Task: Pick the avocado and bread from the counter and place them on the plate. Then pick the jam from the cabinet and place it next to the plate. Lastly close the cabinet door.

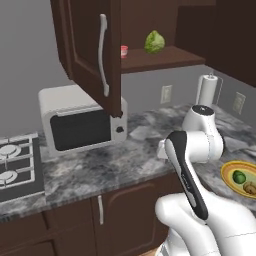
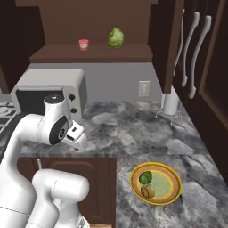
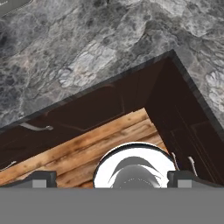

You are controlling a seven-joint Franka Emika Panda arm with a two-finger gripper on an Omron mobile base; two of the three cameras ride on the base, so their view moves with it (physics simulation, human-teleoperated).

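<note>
gripper (image 3: 112,177) jaws wide apart, nothing between them; both dark fingertips (image 3: 40,178) sit at the bottom of the hand view. it looks down past the inside corner of the counter (image 3: 109,48) edge, with dark drawer fronts and a wood floor (image 3: 96,151) under it. plate (image 2: 176,194) sits on the counter off to the gripper's right, well apart. the avocado (image 2: 145,178) and the bread (image 2: 148,191) both lie on the plate, just beside each other on its left part. microwave (image 1: 75,120) stands on the counter beyond the arm. above it the cabinet (image 2: 95,26) is open, cabinet door (image 1: 92,50) swung out. the jam (image 2: 83,44) stands on the shelf high above the gripper, with a pale green leafy ball (image 2: 116,38) near it on the same shelf. paper towel roll (image 1: 207,90) stands at the back wall.
</note>
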